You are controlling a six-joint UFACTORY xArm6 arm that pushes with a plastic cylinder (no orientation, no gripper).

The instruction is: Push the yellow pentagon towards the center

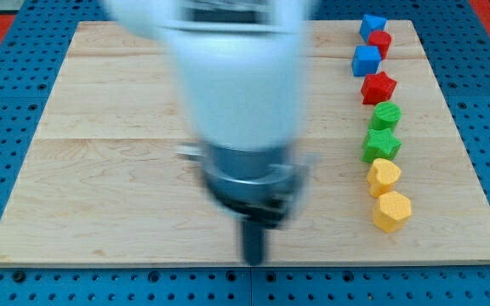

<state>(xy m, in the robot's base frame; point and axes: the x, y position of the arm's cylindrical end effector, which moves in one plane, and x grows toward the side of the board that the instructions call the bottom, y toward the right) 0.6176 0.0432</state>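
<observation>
Two yellow blocks sit at the lower end of a column on the view's right. The upper yellow block (384,177) looks like a heart. The lower yellow block (392,211) looks six-sided. They touch or nearly touch each other. My arm is blurred and covers the middle of the board. My tip (253,260) is near the board's bottom edge, far to the left of both yellow blocks and touching no block.
Above the yellow blocks the column holds a green star (380,144), a green block (387,116), a red star (378,87), a blue cube (367,60), a red block (380,42) and a blue block (373,25). The wooden board (100,170) lies on a blue pegboard.
</observation>
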